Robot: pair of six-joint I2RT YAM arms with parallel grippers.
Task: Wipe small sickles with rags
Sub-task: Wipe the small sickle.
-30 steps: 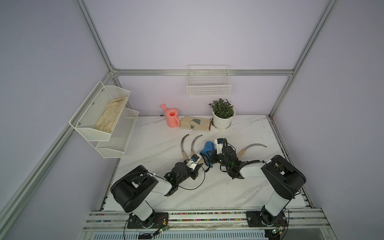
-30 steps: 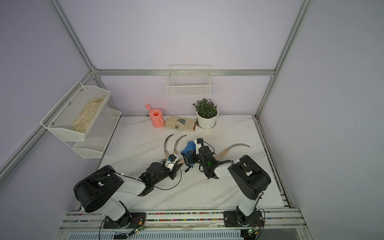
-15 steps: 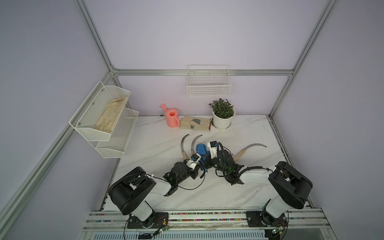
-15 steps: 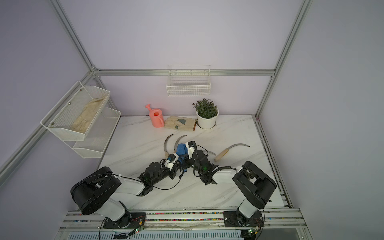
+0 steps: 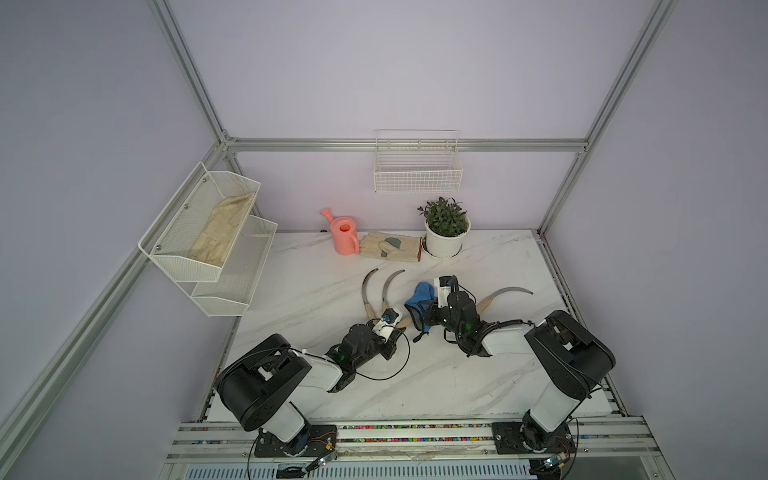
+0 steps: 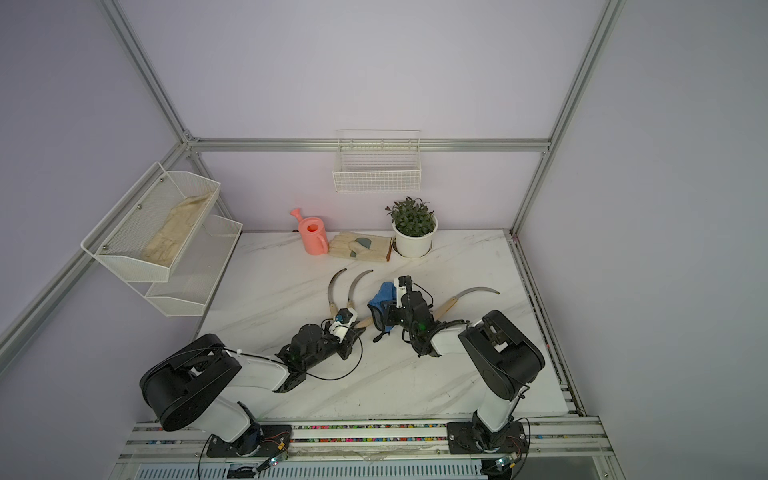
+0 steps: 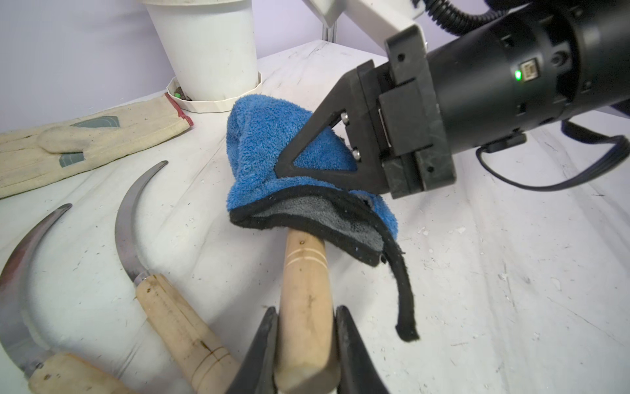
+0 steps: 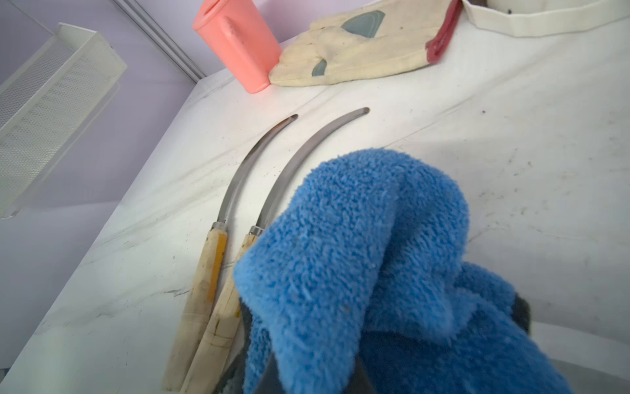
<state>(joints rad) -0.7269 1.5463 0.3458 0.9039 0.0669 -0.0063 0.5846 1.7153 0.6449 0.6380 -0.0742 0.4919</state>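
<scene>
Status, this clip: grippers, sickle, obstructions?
Left gripper shut on pale wooden sickle handle. Right gripper shut on blue plush rag, draped over its far end. Neighbouring sickle close beside.

Blue rag (image 5: 420,296) in right hand (image 5: 430,312)

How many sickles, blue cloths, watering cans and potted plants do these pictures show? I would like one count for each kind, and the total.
Sickles: 4 (one gripped by the left tool, blade hidden)
Blue cloths: 1
Watering cans: 1
Potted plants: 1
Total: 7
</scene>
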